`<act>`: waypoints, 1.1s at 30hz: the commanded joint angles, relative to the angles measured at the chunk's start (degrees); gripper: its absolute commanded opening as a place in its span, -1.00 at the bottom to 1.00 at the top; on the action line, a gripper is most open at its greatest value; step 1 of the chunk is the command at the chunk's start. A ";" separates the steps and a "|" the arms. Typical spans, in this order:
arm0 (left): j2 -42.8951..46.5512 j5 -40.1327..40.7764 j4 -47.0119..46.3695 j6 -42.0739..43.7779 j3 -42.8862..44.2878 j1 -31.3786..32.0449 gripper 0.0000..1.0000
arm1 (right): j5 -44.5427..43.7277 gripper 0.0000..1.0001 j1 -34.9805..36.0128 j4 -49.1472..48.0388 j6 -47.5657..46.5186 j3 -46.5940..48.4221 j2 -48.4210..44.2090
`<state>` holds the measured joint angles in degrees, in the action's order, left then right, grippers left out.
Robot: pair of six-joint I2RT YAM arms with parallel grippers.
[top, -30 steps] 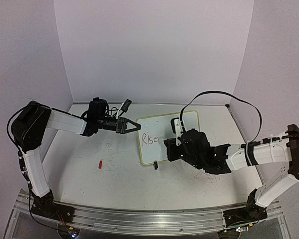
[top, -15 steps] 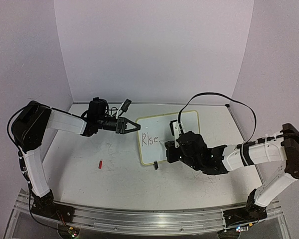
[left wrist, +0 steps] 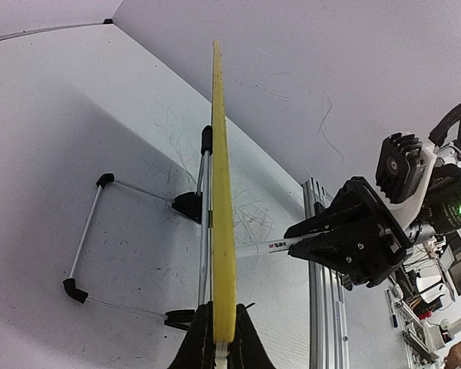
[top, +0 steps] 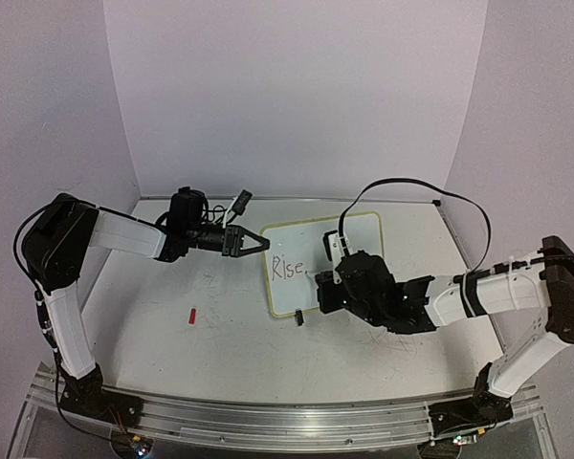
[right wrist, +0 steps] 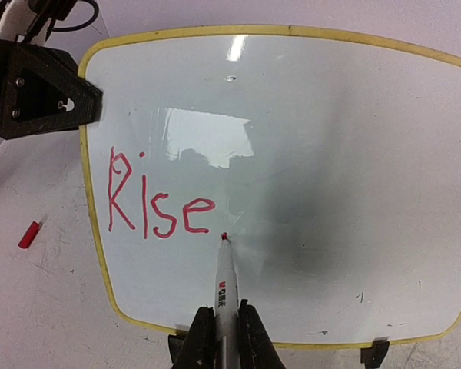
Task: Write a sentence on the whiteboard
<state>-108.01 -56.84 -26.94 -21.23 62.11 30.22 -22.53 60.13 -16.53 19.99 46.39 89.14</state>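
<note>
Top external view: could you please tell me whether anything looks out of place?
Only a small red piece, likely a marker cap, lies loose on the scribbled white tabletop, left of the yellow-rimmed whiteboard.

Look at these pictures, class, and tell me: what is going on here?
Two robot arms are writing on a small whiteboard. The left gripper is clamped on the board's yellow rim, steadying it. The right gripper holds a red marker, its tip at the board just after the last letter. The sentence reads only "Rise", so it is unfinished. A small red piece, perhaps the cap, lies on the tabletop beside the board.
</note>
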 commanded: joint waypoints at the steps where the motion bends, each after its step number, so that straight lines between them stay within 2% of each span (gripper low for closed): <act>1: 1.94 -2.51 -0.04 -1.60 -0.32 0.54 -1.00 | 3.74 -1.00 4.58 8.69 1.76 4.51 -3.94; 4: 1.89 -2.44 -0.04 -1.53 -0.19 0.54 -1.00 | 8.40 -1.00 7.90 6.63 3.42 3.08 -16.05; 6: 1.85 -2.36 -0.03 -1.60 -0.14 0.54 -1.00 | 3.66 -1.00 7.49 5.84 3.87 1.90 -23.37; 8: 1.92 -2.11 0.00 -1.61 -0.20 0.54 -1.00 | -0.53 -1.00 5.73 6.80 2.47 1.26 -26.41; 13: 1.86 -1.24 0.01 -1.70 -0.60 0.55 -1.00 | -4.47 -1.00 2.34 8.57 -0.90 -0.96 -26.63; 21: 1.98 -0.38 0.00 -2.22 -0.73 0.54 -1.00 | -4.98 -1.00 1.27 8.55 -4.26 -1.16 -24.18; 29: 1.31 0.63 0.31 -2.61 -0.40 0.16 -1.00 | -1.76 -1.00 -0.79 8.14 -5.36 -1.21 -19.47; 33: 1.26 3.73 2.26 -1.63 -0.11 0.02 -1.00 | 0.14 -1.00 -2.53 8.09 -5.19 -0.49 -15.73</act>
<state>-108.01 -55.97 -26.93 -21.51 62.08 30.30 -24.42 59.06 -7.24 15.51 44.93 70.39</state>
